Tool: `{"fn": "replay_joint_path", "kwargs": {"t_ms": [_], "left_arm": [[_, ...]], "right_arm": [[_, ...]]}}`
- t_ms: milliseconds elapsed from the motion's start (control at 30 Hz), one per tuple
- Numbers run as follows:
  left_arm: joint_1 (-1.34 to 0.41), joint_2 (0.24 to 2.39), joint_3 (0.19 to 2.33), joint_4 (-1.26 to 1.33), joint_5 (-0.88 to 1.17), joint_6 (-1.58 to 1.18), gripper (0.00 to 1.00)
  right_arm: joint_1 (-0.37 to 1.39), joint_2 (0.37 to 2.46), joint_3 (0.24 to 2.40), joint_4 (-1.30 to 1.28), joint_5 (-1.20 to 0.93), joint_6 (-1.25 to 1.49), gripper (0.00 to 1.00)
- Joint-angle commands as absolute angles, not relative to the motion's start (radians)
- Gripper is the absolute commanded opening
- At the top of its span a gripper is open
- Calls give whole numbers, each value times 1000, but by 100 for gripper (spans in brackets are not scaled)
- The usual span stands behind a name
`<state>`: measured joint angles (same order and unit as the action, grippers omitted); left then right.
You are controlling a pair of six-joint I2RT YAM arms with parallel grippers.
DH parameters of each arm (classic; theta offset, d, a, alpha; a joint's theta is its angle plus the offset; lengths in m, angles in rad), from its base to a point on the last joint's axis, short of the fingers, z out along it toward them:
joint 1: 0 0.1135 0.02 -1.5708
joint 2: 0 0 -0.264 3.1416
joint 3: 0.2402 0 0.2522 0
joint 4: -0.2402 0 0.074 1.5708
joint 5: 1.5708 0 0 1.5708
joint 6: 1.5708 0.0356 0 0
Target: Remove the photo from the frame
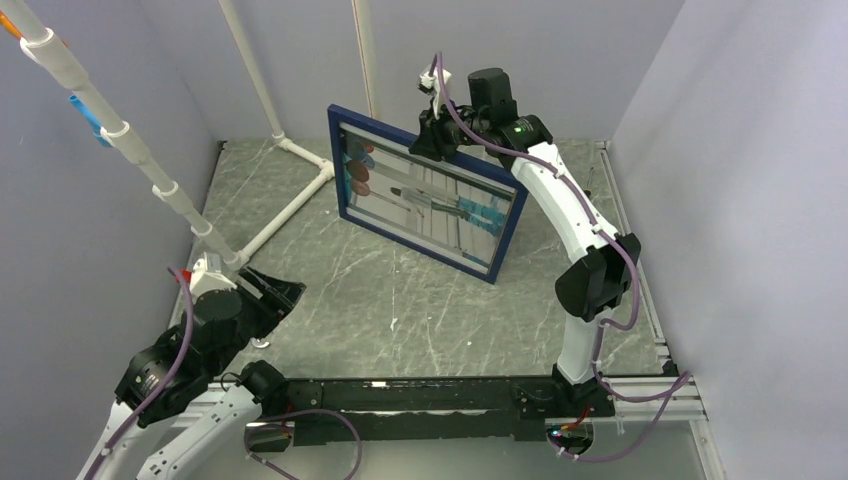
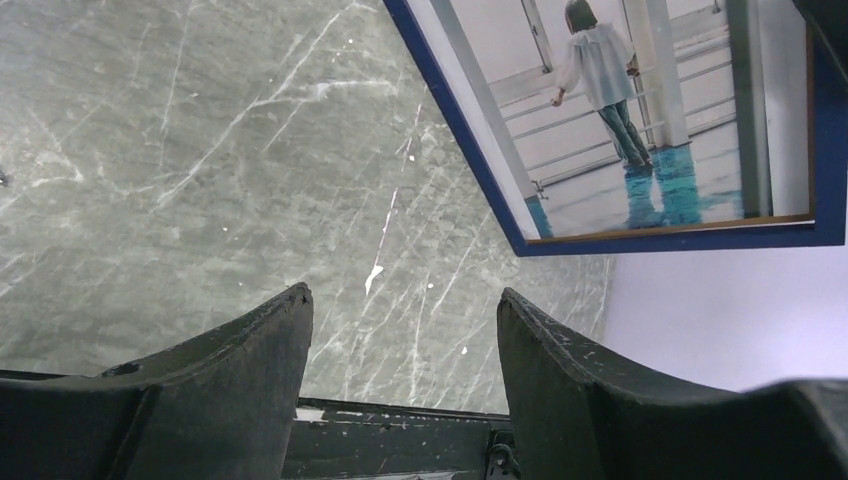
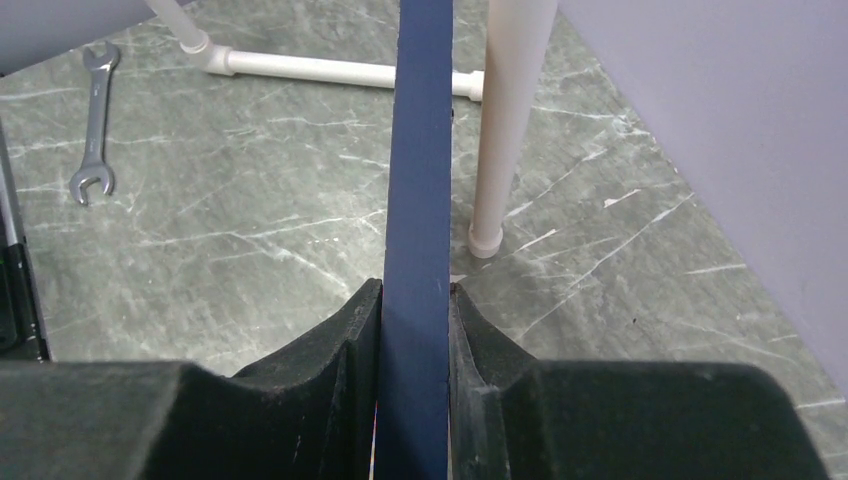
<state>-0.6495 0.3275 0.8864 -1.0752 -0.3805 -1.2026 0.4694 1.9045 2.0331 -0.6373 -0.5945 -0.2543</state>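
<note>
Top external view shows the right claw (image 1: 437, 135) clamped on the top edge of the standing frame (image 1: 333, 165), the photo (image 1: 425, 195) inside facing the open, empty left claw (image 2: 403, 305) well apart across the counter (image 1: 400, 310).

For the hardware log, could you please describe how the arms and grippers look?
The left arm and right arm have white link shells, black joint housings and a purple cable looped along each. A green light glows near the right wrist. The left gripper and right gripper have thick matt black fingers, the left's scuffed.
</note>
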Motion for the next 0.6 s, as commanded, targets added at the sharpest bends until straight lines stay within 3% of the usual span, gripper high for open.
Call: {"fn": "replay_joint_path", "kwargs": {"t_ms": [0, 200, 367, 567], "left_arm": [[-653, 359, 909, -1020, -354, -1167, 71], [-653, 344, 892, -1002, -357, -1169, 71], [-653, 341, 901, -1003, -367, -1164, 71], [-653, 339, 913, -1011, -368, -1159, 71]], "right_arm": [[466, 2039, 1946, -1013, -619, -372, 0], [473, 2081, 1921, -1034, -739, -352, 0], [472, 2085, 1889, -988, -719, -270, 0], [472, 2083, 1814, -876, -769, -57, 0]]}}
